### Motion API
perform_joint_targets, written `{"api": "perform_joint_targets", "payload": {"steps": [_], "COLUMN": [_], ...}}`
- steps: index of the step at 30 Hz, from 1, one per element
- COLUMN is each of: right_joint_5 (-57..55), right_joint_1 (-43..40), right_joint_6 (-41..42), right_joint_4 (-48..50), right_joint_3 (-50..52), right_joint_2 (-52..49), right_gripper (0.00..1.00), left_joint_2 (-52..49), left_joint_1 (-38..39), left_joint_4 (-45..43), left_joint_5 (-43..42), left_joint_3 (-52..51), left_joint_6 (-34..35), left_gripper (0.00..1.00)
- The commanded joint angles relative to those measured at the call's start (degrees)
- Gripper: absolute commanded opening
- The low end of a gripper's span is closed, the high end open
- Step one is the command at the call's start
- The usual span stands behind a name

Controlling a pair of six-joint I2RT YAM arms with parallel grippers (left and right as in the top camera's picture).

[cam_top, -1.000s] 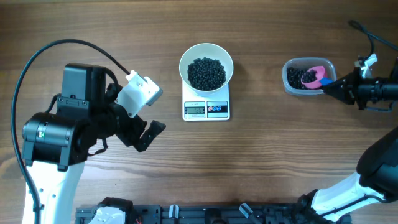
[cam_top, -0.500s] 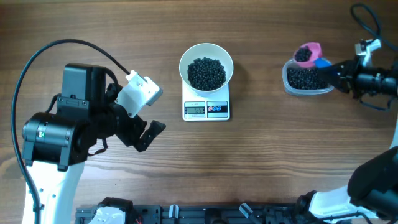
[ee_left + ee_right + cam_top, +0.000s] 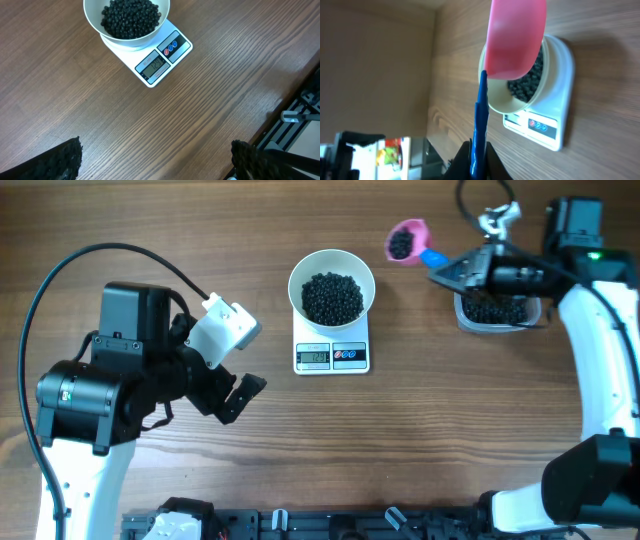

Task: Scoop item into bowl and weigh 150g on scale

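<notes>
Bowl [image 3: 331, 268] sits on scale [image 3: 332, 357], well filled with black pellets [image 3: 332, 297]. Right gripper [image 3: 447, 271] clamps the loaded scoop [image 3: 405, 240] by its handle, between tub [image 3: 497, 312] and bowl. Left gripper [image 3: 238, 392] gapes wide, holding nothing. Display readable, but the target looks unconfirmed; this scoopful not yet tipped.

I see black pellets [image 3: 332, 297] in a white bowl [image 3: 299, 278], white scale [image 3: 331, 356], pink scoop [image 3: 515, 40] with blue handle [image 3: 480, 120], and brown wood-grain table [image 3: 400, 440].
</notes>
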State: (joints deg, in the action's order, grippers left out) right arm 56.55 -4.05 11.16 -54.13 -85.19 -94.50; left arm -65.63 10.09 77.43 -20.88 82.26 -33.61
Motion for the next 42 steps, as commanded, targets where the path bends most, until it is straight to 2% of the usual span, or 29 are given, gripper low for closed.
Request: {"api": "perform_joint_targets", "payload": {"steps": [1, 15, 24, 32, 35, 39, 42], "right_joint_5": [-1.0, -37.2, -40.1, -40.9, -42.6, -42.2, -42.9], "right_joint_1": [5.0, 22.8, 27.2, 27.3, 27.3, 27.5, 27.3], "right_joint_6": [1.0, -2.7, -5.9, -7.7, -5.1, -6.8, -5.0], "right_joint_4": [2.6, 5.5, 6.7, 6.3, 7.4, 5.8, 7.0], "right_joint_3": [0.0, 0.0, 0.0, 0.0, 0.0, 0.0, 0.0], "right_joint_2": [1.5, 1.5, 1.1, 2.0, 2.3, 2.0, 2.2], "right_gripper": [0.05, 0.05, 0.04, 0.04, 0.04, 0.04, 0.04], "left_joint_2": [0.2, 0.2, 0.2, 0.2, 0.2, 0.2, 0.2], "left_joint_1": [-0.4, -0.4, -0.4, -0.4, -0.4, -0.4, -0.4], "left_joint_4": [0.0, 0.0, 0.0, 0.0, 0.0, 0.0, 0.0], "left_joint_5": [-0.7, -0.7, -0.7, -0.7, -0.7, -0.7, -0.7], "left_joint_3": [0.9, 0.9, 0.9, 0.9, 0.9, 0.9, 0.9], "left_joint_6": [-0.7, -0.7, -0.7, -0.7, -0.7, -0.7, -0.7], "left_gripper": [1.0, 1.0, 1.0, 1.0, 1.0, 1.0, 1.0]}}
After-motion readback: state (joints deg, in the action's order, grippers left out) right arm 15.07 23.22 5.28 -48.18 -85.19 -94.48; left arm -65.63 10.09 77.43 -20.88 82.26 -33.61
